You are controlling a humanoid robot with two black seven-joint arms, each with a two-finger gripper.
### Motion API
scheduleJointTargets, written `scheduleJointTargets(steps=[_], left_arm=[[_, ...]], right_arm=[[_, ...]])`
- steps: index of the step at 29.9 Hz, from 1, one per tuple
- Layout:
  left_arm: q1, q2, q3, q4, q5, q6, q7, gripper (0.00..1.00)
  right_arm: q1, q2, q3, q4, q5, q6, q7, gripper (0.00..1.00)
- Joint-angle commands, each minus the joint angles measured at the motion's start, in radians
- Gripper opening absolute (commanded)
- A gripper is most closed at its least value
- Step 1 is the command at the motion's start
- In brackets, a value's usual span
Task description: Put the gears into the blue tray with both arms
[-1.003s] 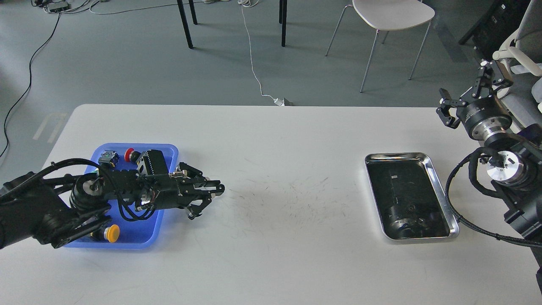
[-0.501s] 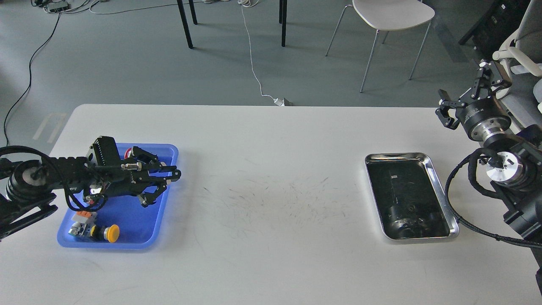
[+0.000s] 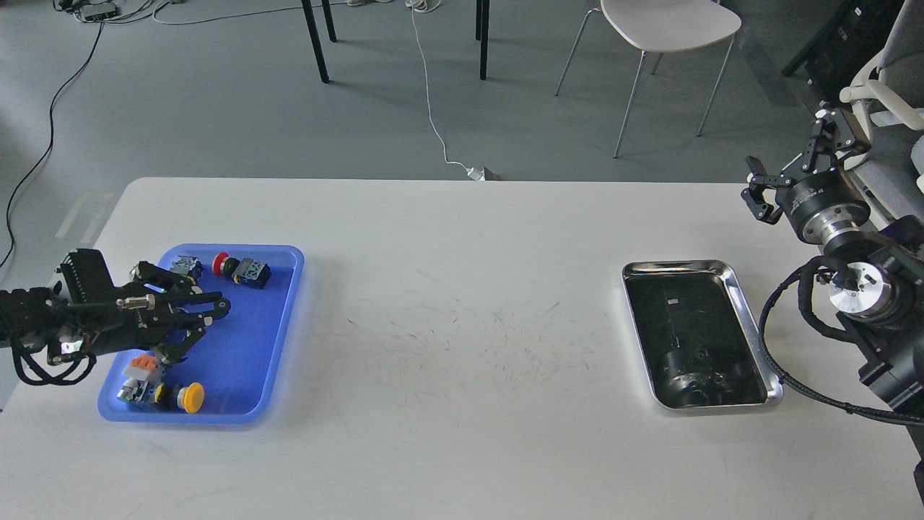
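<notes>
Tiny black gears (image 3: 699, 355) in shiny steel tray (image 3: 751, 318), far from both grippers, left gripper (image 3: 193, 326) over rectangular blue plastic tray (image 3: 278, 332), right gripper (image 3: 794, 170) raised beyond steel tray.

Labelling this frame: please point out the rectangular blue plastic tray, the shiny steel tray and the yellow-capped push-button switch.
rectangular blue plastic tray (image 3: 238, 347), head view, bare floor.
shiny steel tray (image 3: 743, 307), head view, right rim.
yellow-capped push-button switch (image 3: 192, 397), head view, yellow cap.

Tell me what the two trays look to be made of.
The blue tray looks like moulded plastic: even matte colour, soft rounded corners, low rim. The steel tray looks like polished metal, probably stainless: its rim gleams and its dark floor mirrors the surroundings.
</notes>
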Motion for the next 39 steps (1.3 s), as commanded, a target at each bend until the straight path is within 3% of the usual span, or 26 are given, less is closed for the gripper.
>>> scheduleJointTargets(steps=[1, 30, 39], left_arm=[[0.021, -0.003, -0.001, 0.0, -0.003, 0.01, 0.0, 0.06], [0.085, -0.012, 0.0, 0.033, -0.007, 0.043, 0.0, 0.08], [0.091, -0.01, 0.0, 0.034, -0.008, 0.043, 0.0, 0.15]], right_arm=[[0.0, 0.0, -0.003, 0.001, 0.0, 0.0, 0.0, 0.98], [-0.005, -0.001, -0.006, 0.002, -0.001, 0.0, 0.0, 0.98], [-0.005, -0.001, -0.006, 0.004, -0.001, 0.0, -0.001, 0.98]])
